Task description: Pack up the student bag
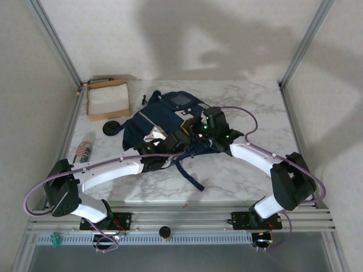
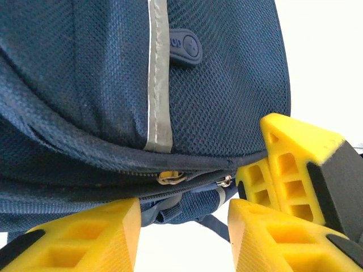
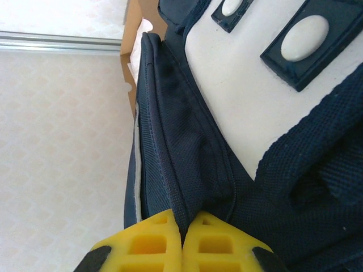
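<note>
Brown cardboard is forming the shallow box (image 1: 108,116) at the counter's (image 1: 238,175) far-left corner, with white material being held inside it. Mid-counter, the navy mesh student bag (image 1: 170,122) is being shown with a pale stripe (image 2: 159,73). Its fabric is being pinched tightly by the right end effector (image 3: 182,241). The left end effector (image 2: 184,226) is being held moderately parted, gripping nothing, beside the zipper (image 2: 170,177).

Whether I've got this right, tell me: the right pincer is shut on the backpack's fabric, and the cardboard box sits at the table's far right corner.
One slip. The top view shows the cardboard box at the far left corner of the table, not the far right. The right pincer is indeed shut on the fabric of the backpack.
</note>
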Robot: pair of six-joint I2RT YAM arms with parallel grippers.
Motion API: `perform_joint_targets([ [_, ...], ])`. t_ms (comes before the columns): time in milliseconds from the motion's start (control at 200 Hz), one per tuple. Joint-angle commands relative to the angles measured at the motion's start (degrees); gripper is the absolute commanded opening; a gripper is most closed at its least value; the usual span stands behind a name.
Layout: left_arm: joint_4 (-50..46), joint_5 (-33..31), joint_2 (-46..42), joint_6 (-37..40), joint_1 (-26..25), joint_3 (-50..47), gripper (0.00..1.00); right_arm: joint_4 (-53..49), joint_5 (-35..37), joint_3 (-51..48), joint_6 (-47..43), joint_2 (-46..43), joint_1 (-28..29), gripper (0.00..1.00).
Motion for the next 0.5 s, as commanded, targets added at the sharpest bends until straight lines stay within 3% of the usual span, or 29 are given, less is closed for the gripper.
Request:
perform_joint_targets([
  [0,-2.32,-4.51,-0.71,-3.48,1.42,-0.61,0.45,8.70,-1.08,0.59,-0.29,-3.72,1.12,0.00],
  [330,-0.78,-2.31,2.10,-2.38,3.91,2.04,0.44,9.08,-0.53,0.04,-0.29,-4.03,1.82,0.00],
  [491,-6.84,-2.65,3.14,-3.86,5.68,1.90,0.42,7.60,0.90,0.56,-1.50,-4.95,1.74,0.00],
])
